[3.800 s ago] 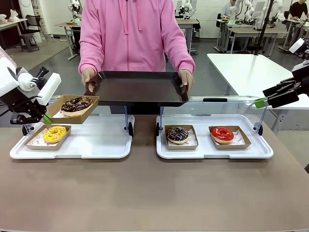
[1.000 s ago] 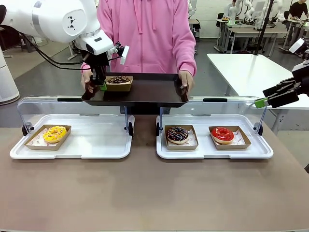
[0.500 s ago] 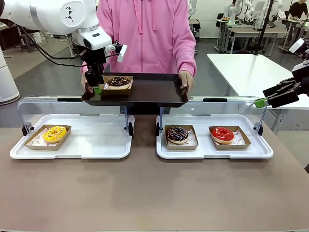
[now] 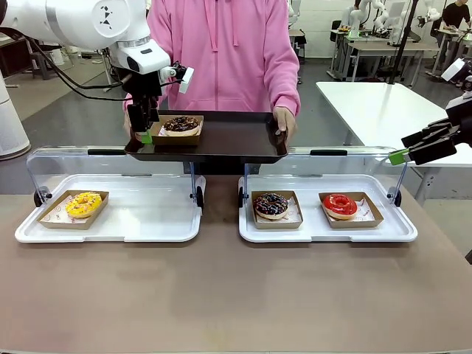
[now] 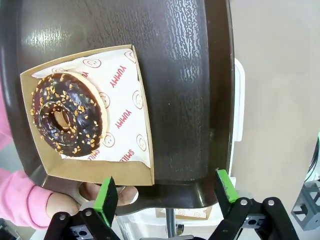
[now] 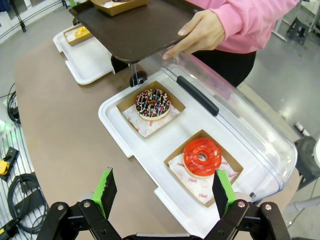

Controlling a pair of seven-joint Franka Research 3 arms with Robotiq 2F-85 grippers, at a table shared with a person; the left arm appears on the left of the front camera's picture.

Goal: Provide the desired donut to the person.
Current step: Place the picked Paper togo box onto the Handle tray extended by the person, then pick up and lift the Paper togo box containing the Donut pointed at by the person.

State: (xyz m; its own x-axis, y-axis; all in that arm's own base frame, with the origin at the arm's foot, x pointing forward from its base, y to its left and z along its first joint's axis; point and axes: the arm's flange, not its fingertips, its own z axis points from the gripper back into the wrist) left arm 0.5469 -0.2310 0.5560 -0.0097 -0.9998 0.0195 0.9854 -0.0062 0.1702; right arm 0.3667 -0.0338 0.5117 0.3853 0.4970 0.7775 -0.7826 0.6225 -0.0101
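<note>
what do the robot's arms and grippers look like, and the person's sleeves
The left arm is white and rounded, with a small black emblem and black cables trailing behind. The left gripper and right gripper are black, each with two fingers tipped in green pads. The person wears long bright pink sleeves.

The white paper (image 5: 120, 95) under the chocolate donut (image 5: 67, 115), in the cardboard box (image 5: 90, 172) by a corner of the dark tray (image 5: 185, 75), carries red print: "YUMMY" twice and "SMILE" near the paper's edge, among small round smiley faces. In the right wrist view, the sheets (image 6: 145, 126) under the sprinkled donut (image 6: 153, 103) and the red donut (image 6: 202, 156) bear similar red marks, too small to read. The left arm (image 4: 74, 22) bears a black emblem without letters.
</note>
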